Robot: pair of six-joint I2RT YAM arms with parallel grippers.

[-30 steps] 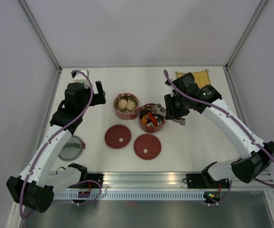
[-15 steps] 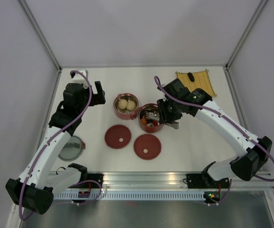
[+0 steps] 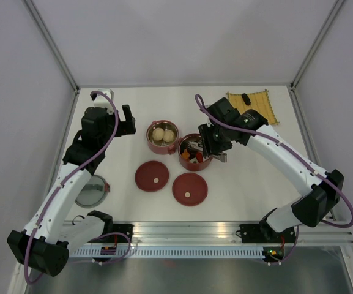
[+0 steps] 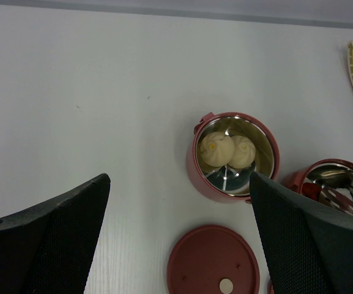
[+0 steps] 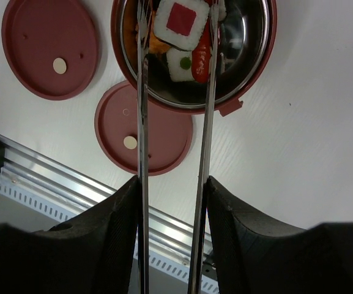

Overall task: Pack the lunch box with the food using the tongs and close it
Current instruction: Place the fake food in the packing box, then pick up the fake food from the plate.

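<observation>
Clamps the tongs (image 5: 140, 92) in right gripper (image 5: 173, 184), fingers pressed on both arms, so the tips stand a narrow gap apart over the mixed bowl (image 3: 195, 154) (approx. release width, by judgement). Sets tips at the white-and-red piece (image 5: 177, 21), which lies inside that bowl; contact w/ it cannot be told. Parks left gripper (image 4: 179, 180) fully wide and empty at 9 to 10 o'clock of the bun bowl (image 4: 234, 156), two pale balls (image 4: 228, 150) inside: clear of the work, placed to steady or lid. Leaves both lids (image 3: 152, 176) flat on table (image 3: 256, 171) at 6 o'clock of the bowls, for closing. Shows one black piece (image 3: 245, 97) on yellow mat (image 3: 252, 105) at 1 to 2 o'clock, prob. next pick; closing not yet begun
</observation>
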